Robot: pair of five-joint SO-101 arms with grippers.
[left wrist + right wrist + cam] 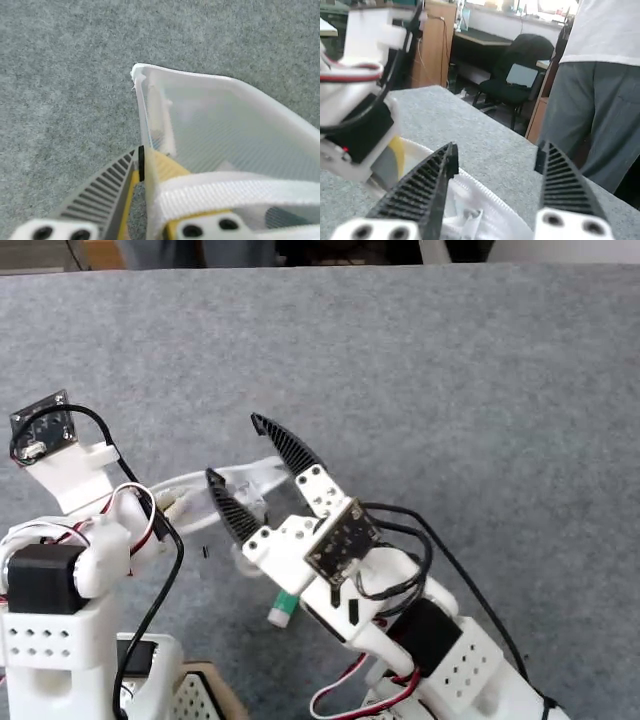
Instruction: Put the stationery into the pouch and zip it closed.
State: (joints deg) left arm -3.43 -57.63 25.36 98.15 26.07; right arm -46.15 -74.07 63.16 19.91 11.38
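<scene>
- Pouch (250, 478) lies on the bench (480, 390) left of centre in the high view, its mouth edge pinched by my left gripper (178, 506).
- My right gripper (232, 448) hangs over it, jaws wide, holding nothing.
- A green-tipped stick (283, 605) lies at lower centre, outside the pouch; I judge loading unfinished, so the next move calls for fetching it.

The pouch (250, 478) lies mid-table (480, 390), with my left gripper (172, 506) pinching its edge at 9 o'clock, my right gripper (233, 448) just above it, and a glue stick (283, 605) at 5 o'clock under my right arm.
</scene>
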